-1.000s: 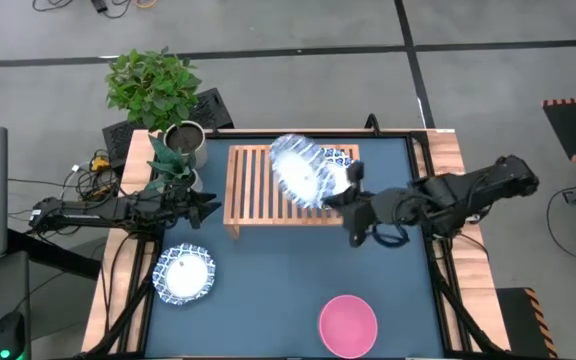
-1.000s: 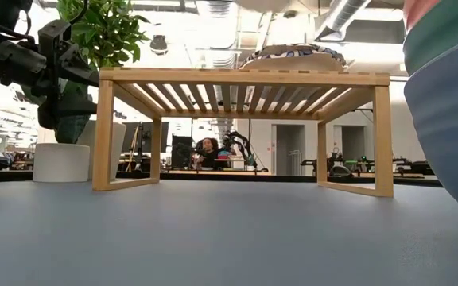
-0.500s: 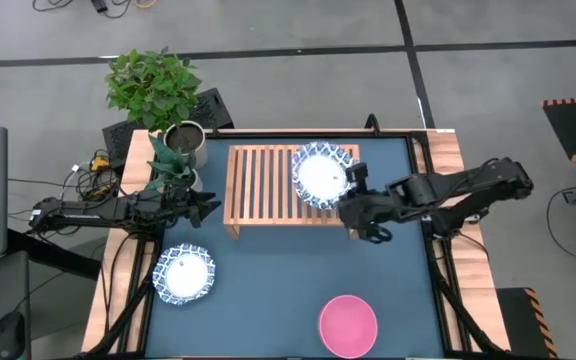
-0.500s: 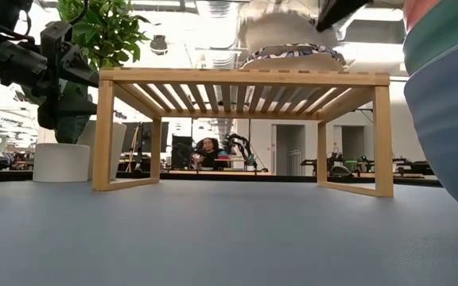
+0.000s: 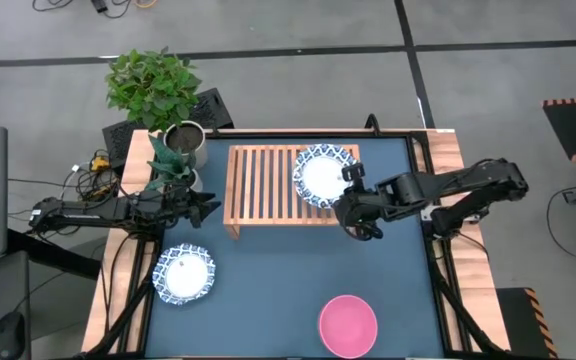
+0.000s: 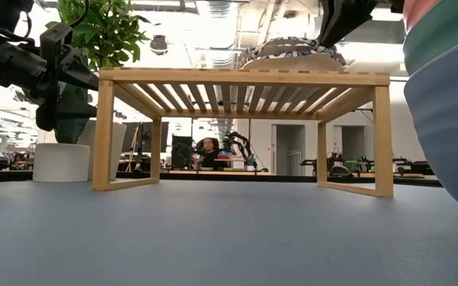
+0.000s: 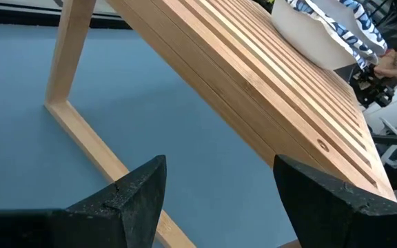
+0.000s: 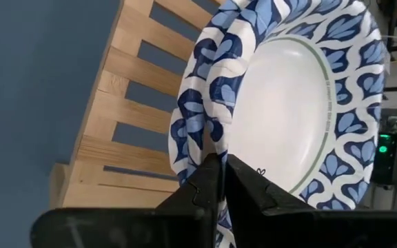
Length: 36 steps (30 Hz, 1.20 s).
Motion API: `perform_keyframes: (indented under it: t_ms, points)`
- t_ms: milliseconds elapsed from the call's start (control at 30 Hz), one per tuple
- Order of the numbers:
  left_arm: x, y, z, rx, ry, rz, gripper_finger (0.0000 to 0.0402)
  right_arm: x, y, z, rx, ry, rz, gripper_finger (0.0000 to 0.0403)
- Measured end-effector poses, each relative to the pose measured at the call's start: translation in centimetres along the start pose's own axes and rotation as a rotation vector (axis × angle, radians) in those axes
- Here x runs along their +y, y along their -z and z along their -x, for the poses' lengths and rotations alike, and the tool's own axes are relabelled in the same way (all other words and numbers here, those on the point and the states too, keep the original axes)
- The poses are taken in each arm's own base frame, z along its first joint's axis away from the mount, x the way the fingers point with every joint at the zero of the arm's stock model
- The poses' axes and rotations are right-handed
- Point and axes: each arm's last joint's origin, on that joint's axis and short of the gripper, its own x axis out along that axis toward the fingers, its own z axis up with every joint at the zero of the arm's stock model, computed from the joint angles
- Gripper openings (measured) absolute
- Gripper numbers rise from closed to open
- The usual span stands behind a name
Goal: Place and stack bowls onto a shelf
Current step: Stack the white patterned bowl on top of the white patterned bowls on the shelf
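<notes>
A light-wood shelf (image 5: 268,188) stands at the table's far middle. On its right end a blue-rimmed white bowl (image 5: 322,176) sits nested in another such bowl (image 6: 293,54). My right gripper (image 8: 219,162) is shut on the top bowl and stands at its near right side (image 5: 346,200). A third blue-rimmed bowl (image 5: 185,273) rests on the table at the near left. My left gripper (image 5: 211,208) waits open, just left of the shelf, with nothing between its fingers (image 7: 219,179). My right gripper pinches the top bowl's rim (image 8: 211,141) on the bowl's near right side, one finger inside the bowl and one outside. The fingers slant down from the table's right. The bowl lies level, mouth up, resting in the bowl beneath it on the shelf.
A pink bowl (image 5: 348,325) stands near the front edge; the low view shows it topping green and blue bowls (image 6: 444,103). Two potted plants stand at the far left corner. The shelf's left half (image 5: 258,185) is bare.
My right gripper has come down and tipped its fingers downward, carrying the blue-rimmed bowl. The bowl was tilted above the shelf's middle; it now lies level in the bowl on the shelf's right end.
</notes>
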Motion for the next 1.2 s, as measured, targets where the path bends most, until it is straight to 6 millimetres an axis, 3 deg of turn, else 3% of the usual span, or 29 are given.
perform_keyframes:
  t_ms: [267, 800, 1200]
  points:
    - [-0.2, 0.2, 0.0, 0.06, 0.074, -0.036, 0.0253, -0.4, 0.3, 0.7, -0.032, 0.008, -0.051, 0.0066]
    - [0.1, 1.4, 0.2, 0.291, 0.172, -0.071, 0.0253, -1.5, 0.6, 2.7, -0.167, 0.043, -0.165, 0.0185]
    - [0.2, 2.9, 0.7, 0.547, 0.281, -0.167, 0.0253, -1.5, 0.6, 2.7, -0.168, 0.037, -0.234, 0.019]
